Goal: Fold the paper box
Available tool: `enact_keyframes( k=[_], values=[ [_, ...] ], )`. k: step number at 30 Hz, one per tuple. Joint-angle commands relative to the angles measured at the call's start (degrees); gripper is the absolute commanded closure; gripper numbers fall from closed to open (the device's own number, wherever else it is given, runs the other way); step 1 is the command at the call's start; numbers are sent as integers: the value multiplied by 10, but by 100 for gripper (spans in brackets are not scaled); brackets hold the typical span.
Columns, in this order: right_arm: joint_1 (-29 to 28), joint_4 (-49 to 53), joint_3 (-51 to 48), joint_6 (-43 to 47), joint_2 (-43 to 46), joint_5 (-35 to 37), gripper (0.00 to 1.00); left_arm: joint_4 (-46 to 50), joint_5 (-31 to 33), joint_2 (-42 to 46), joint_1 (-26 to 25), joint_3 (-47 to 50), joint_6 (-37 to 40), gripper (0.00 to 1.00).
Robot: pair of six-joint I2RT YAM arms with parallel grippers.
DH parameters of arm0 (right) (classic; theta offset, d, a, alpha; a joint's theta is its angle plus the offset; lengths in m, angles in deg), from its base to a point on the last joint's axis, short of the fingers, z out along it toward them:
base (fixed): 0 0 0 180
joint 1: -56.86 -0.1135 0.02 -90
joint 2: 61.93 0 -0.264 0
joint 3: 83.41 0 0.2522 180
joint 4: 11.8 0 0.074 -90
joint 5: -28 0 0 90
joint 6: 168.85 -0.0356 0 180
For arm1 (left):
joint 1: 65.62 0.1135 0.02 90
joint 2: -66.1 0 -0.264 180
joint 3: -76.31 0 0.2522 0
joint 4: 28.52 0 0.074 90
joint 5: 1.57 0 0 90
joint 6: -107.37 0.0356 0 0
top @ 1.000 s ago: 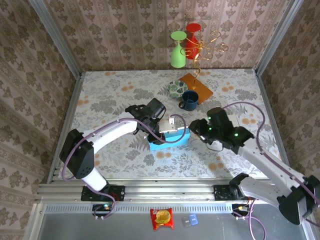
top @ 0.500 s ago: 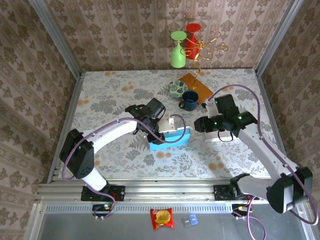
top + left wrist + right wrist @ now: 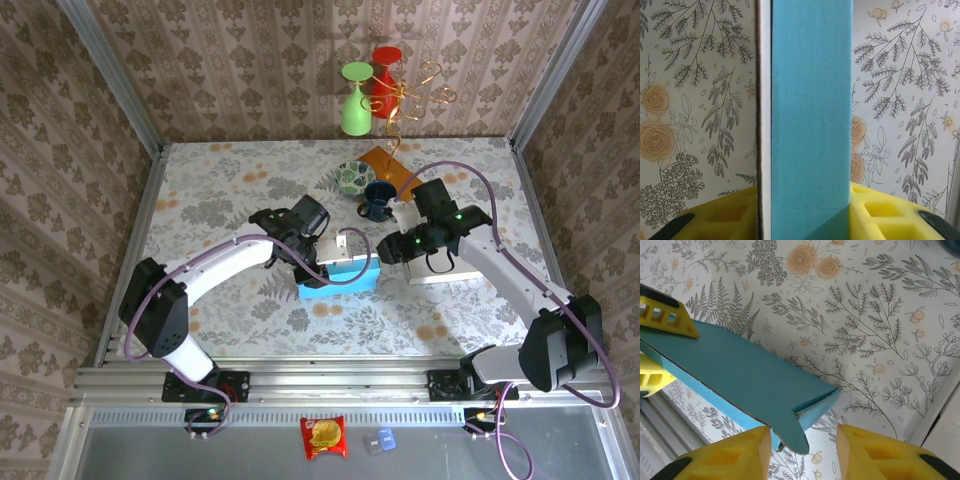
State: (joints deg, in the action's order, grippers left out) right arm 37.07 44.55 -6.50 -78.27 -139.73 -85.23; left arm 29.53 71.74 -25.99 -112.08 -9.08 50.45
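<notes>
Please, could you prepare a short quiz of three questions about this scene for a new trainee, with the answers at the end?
1. True or false: the left gripper has its jaws around the narrow width of the light blue paper box.
2. Which thing stands on the flowered table beyond the box? A) a dark blue ceramic mug; B) a yellow plastic bowl; C) a silver kettle.
3. Fill the gap: in the right wrist view, the box's rounded end flap lies ___ the two yellow fingers of the right gripper.
Key: 1 true; 2 A; 3 between.
</notes>
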Motion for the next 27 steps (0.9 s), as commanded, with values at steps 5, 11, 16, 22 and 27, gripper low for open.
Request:
enact_keyframes(
  k=[5, 11, 16, 22, 27],
  values=[
    [-12, 23, 23, 15, -11, -5, 70, 12, -13, 6, 3, 2, 14, 61],
    [-13, 26, 20, 12, -2, 3, 72, 14, -12, 5, 4, -1, 16, 61],
    [-17, 20, 5, 5, 6, 13, 71, 15, -15, 1, 4, -3, 16, 61],
    [-20, 16, 7, 1, 5, 24, 73, 16, -16, -2, 4, -7, 16, 61],
    [-22, 16, 7, 0, 3, 32, 74, 18, -16, -4, 4, -10, 17, 61]
  ],
)
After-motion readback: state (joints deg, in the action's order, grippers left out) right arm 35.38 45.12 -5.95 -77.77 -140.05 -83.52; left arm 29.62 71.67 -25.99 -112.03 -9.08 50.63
